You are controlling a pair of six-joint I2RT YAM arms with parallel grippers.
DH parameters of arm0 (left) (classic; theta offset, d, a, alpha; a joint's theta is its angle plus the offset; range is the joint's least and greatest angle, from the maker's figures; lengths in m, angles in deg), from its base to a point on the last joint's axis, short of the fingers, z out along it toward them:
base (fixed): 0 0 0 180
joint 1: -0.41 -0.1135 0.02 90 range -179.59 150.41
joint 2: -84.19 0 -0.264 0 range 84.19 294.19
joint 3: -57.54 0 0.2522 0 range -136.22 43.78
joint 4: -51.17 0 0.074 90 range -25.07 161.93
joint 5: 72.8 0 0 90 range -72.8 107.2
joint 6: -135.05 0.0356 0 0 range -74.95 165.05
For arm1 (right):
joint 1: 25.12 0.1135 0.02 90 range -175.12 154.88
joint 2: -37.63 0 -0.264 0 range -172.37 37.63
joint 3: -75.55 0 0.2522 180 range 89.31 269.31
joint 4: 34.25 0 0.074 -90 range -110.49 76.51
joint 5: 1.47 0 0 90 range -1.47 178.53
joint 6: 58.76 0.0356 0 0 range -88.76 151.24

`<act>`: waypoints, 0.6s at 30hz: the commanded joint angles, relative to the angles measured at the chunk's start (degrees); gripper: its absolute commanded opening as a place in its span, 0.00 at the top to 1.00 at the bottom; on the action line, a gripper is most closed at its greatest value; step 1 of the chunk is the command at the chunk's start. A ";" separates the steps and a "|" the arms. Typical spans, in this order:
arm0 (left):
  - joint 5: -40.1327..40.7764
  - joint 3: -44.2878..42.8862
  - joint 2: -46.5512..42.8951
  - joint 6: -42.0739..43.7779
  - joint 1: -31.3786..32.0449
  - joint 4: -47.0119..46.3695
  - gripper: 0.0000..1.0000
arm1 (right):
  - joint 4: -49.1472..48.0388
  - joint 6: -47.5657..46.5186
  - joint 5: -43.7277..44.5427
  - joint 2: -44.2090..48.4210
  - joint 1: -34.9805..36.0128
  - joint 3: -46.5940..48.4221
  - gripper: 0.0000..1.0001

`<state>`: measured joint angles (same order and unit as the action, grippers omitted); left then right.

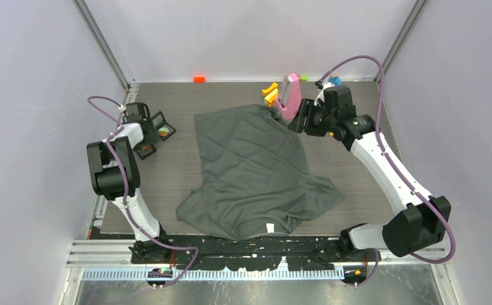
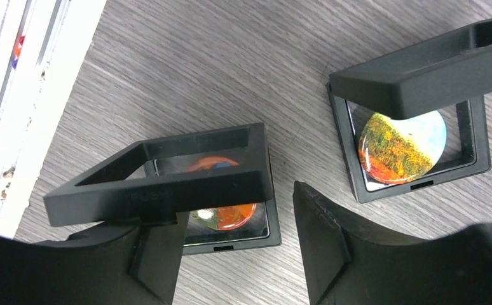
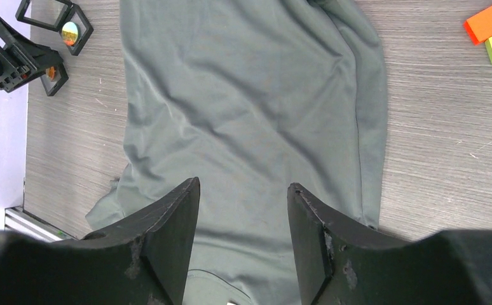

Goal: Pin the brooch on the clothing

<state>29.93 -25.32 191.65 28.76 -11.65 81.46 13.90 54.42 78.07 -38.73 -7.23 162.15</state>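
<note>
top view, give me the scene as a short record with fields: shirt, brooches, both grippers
clothing: dark grey T-shirt, lying flat mid-table, label end nearest the arms
brooches: orange brooch and yellow-and-blue brooch, each in an open black case, left of the clothing
left gripper: open, above the orange brooch's case
right gripper: open, above the clothing, empty
pinned: not yet

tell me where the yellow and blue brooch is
In the top view the brooch lies in an open black case left of the T-shirt, beside the left end effector.
</note>
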 commanded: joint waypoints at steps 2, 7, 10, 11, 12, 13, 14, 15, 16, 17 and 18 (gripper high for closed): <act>0.37 -3.14 0.84 0.91 -0.51 0.17 0.42 | -0.72 1.12 -0.74 2.81 -0.13 -0.08 0.43; 0.60 -3.61 1.12 1.09 -0.51 1.29 0.55 | -0.66 1.34 -0.48 3.29 -0.14 -0.24 0.44; 0.78 -3.50 1.10 1.22 -0.51 1.72 0.62 | -0.54 1.57 -0.42 3.38 -0.14 -0.26 0.45; 0.66 -3.38 0.97 1.18 -0.49 1.81 0.64 | -0.53 1.63 -0.43 3.40 -0.14 -0.24 0.45; 0.55 -3.24 0.88 1.11 -0.49 1.79 0.65 | -0.54 1.74 -0.44 3.51 -0.14 -0.29 0.46; 0.48 -3.11 0.79 0.97 -0.51 1.81 0.66 | -0.55 1.76 -0.39 3.59 -0.14 -0.32 0.46; 0.45 -3.11 0.62 0.92 -0.50 1.90 0.67 | -0.55 1.78 -0.32 3.70 -0.14 -0.32 0.46; 0.33 -3.18 0.38 0.84 -0.50 2.15 0.68 | -0.58 1.78 -0.29 3.77 -0.14 -0.33 0.46; 0.20 -3.29 0.00 0.68 -0.51 2.45 0.71 | -0.52 1.80 -0.16 3.89 -0.14 -0.33 0.46; 0.05 -3.27 -0.57 0.61 -0.51 2.65 0.72 | -0.48 1.79 -0.08 3.96 -0.14 -0.39 0.47; -0.13 -3.17 -1.20 0.52 -0.51 2.70 0.74 | -0.47 1.83 0.02 4.12 -0.14 -0.41 0.47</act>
<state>29.85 -27.26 192.61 29.17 -11.73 82.60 14.31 55.62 78.09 -36.85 -7.23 161.82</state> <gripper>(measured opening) 0.298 0.538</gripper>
